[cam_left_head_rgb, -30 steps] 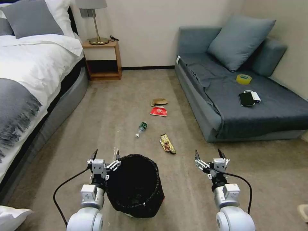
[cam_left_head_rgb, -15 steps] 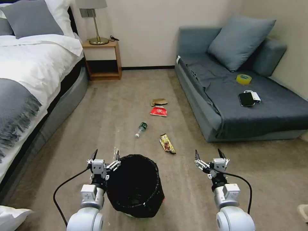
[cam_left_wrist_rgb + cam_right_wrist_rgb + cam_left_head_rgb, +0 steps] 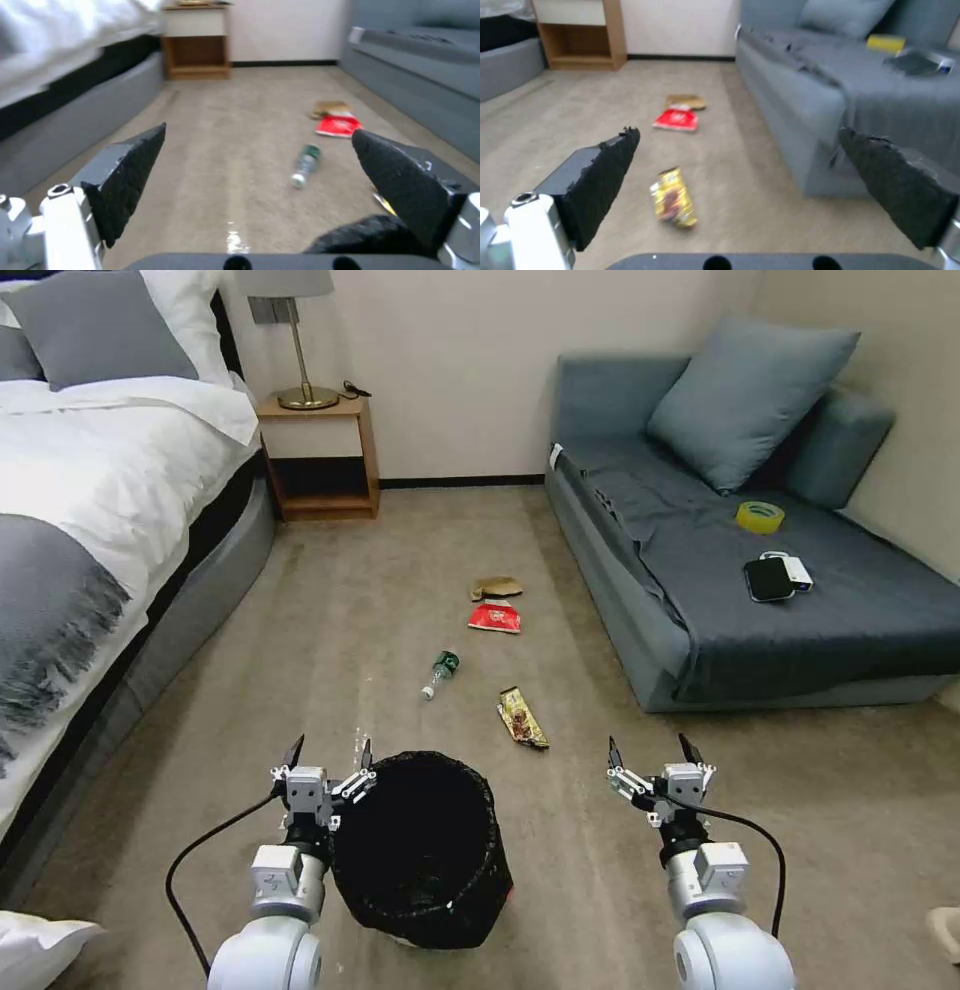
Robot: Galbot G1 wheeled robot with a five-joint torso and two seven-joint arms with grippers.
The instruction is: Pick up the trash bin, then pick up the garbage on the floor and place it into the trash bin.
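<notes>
Beige carpet [image 3: 330, 650] runs between the bed [image 3: 90, 500] on my left and the grey sofa [image 3: 760, 570] on my right. My left gripper [image 3: 328, 755] hangs just beside the trash bin [image 3: 420, 850], its fingers [image 3: 130, 176] spread wide and holding nothing; the inner finger sits close to the black bag at the rim, though I cannot tell if it touches. My right gripper [image 3: 650, 752] hovers over bare carpet, well apart from the bin, fingers [image 3: 600, 183] equally wide and empty. Ahead on the floor lie the plastic bottle [image 3: 440, 673] with its green label, the yellow-brown wrapper [image 3: 523, 717], the red-and-white wrapper [image 3: 495, 618] and the tan paper scrap [image 3: 497, 587]. No writing on any of them is readable to me.
</notes>
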